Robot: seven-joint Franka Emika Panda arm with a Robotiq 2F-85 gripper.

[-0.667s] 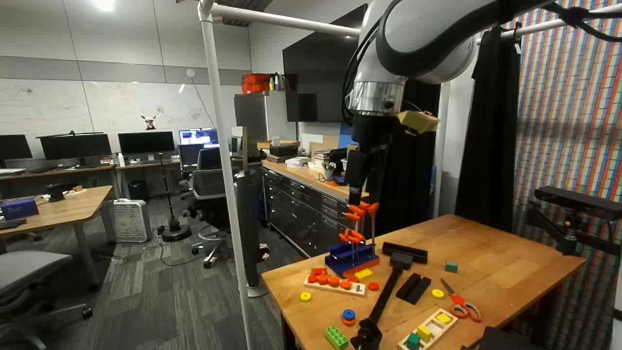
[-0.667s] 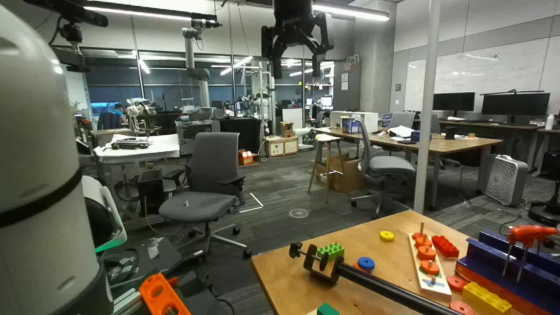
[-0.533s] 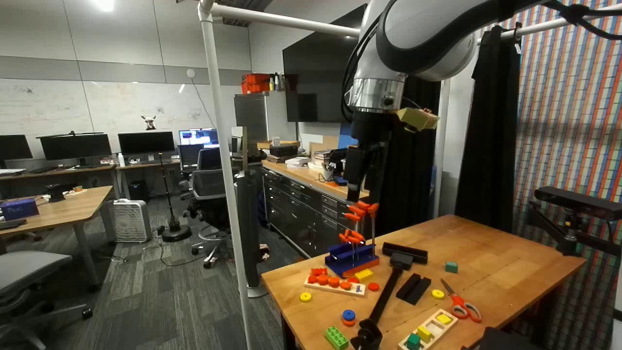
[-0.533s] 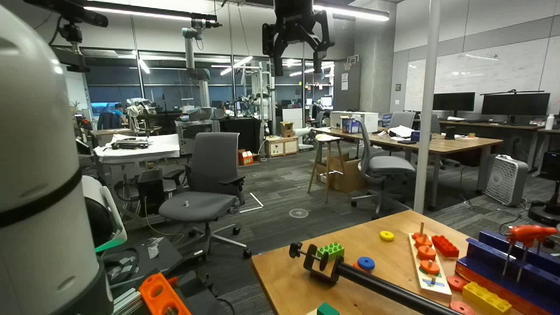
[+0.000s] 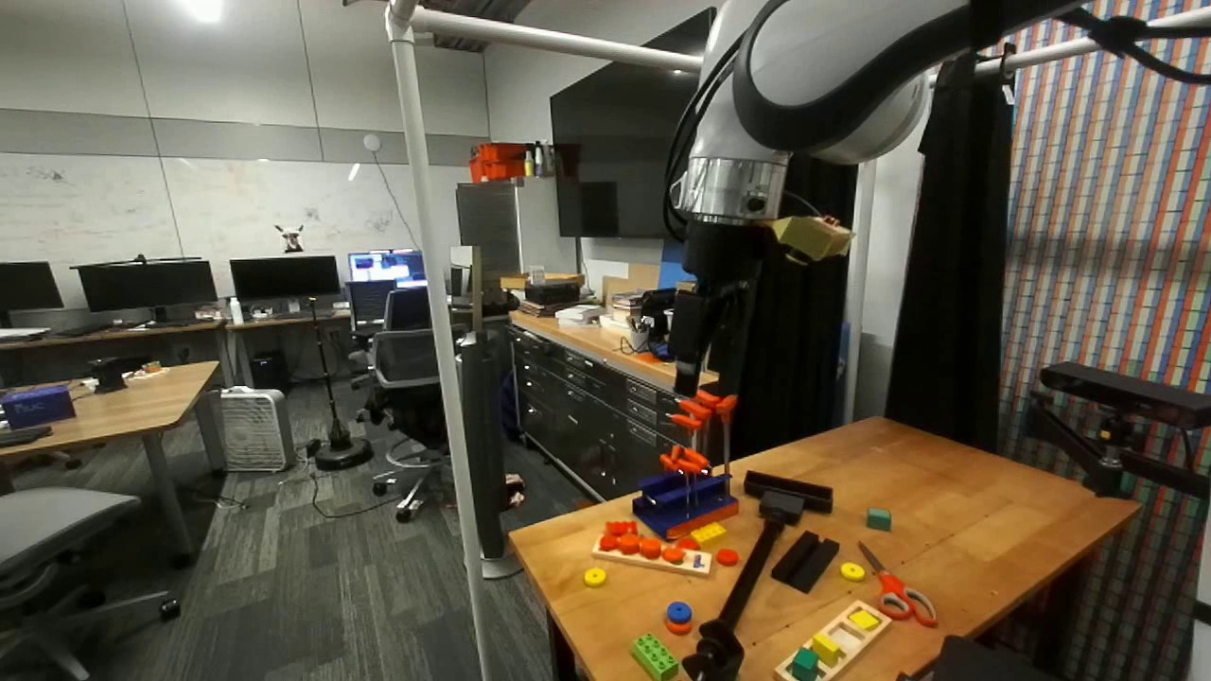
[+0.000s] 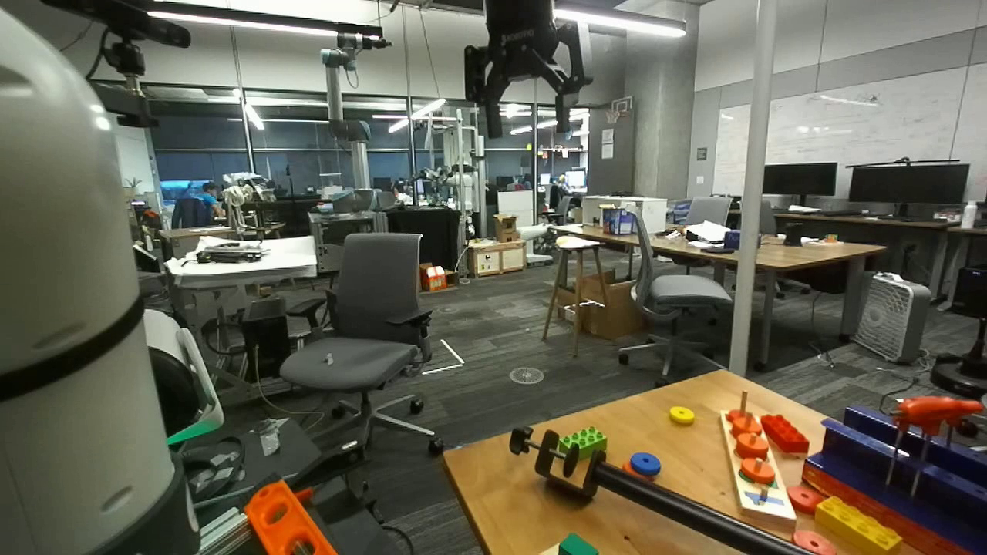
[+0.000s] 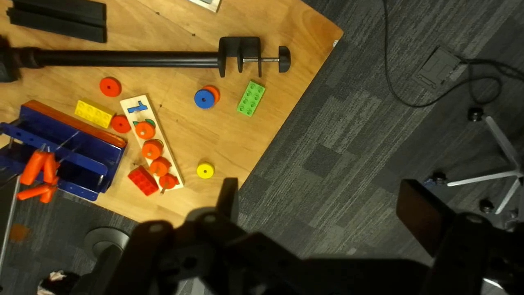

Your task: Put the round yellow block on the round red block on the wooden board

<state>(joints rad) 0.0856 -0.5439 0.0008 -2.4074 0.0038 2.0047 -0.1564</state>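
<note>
Robot arm, from where I stand: bent high, its wrist turned downward, the gripper hanging with both fingers spread wide apart.

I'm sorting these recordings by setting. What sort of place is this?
Probably a robotics lab or research office: what looks like another robot arm stands in the background of an exterior view, and both exterior views show monitors and a whiteboard.
</note>
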